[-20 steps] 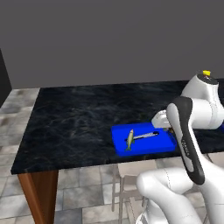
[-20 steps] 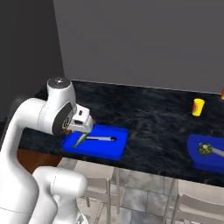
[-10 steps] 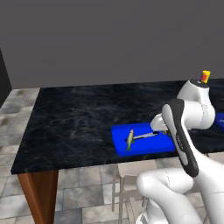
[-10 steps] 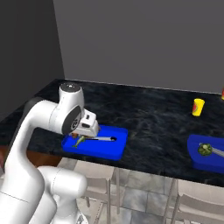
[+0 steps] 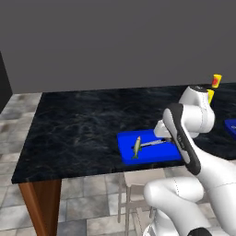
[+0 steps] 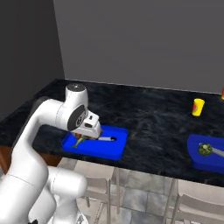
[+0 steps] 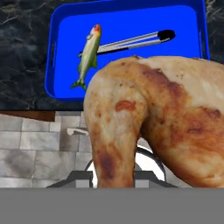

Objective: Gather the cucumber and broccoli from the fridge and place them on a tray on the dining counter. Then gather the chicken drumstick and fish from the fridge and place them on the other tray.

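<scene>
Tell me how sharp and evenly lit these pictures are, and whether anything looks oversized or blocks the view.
Hand view: the chicken drumstick in the hand looms huge and close, covering part of the blue tray; the fish stays crisp. Left base view: flat, even rendered light, no glare, slightly soft; the arm hides the tray's right end. Right base view: equally even; the dining counter shows only faint marbling.

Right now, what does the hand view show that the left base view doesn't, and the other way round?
Hand view alone: the chicken drumstick up close, held just short of the blue tray. Left base view alone: the left part of the dining counter, its wooden leg, and two small yellow containers at the far right. Both: the blue tray with the fish and a thin grey utensil on it.
</scene>
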Robot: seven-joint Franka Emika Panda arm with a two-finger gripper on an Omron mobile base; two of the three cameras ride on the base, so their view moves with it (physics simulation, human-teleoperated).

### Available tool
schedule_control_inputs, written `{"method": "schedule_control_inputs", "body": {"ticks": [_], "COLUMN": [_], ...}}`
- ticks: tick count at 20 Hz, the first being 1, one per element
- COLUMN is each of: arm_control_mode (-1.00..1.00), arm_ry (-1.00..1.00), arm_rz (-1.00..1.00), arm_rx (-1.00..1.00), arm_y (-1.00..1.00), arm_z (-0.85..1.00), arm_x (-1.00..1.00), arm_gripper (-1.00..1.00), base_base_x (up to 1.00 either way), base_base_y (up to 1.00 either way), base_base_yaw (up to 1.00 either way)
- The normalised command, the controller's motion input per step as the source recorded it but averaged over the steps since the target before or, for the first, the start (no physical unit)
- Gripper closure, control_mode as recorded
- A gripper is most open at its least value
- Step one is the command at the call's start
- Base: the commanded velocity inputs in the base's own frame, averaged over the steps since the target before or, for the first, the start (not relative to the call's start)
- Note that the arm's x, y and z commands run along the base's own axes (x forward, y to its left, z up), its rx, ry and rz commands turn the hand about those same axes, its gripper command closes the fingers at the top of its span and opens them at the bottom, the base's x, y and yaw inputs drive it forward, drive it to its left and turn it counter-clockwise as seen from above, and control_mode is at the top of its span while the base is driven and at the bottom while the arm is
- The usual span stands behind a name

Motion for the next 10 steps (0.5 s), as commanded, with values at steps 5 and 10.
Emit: {"method": "schedule_control_inputs", "body": {"ticks": [5,10], "arm_control_mode": [-1.00,-1.00], "arm_ry": [0.01,0.00], "arm_rz": [-0.02,-0.03], "arm_rx": [-0.01,-0.03], "arm_y": [-0.05,-0.05], "arm_z": [-0.27,-0.30], "arm_x": [0.31,0.28], "arm_gripper": [1.00,1.00], "base_base_x": [0.00,0.00], "base_base_y": [0.00,0.00], "base_base_yaw": [0.00,0.00]}}
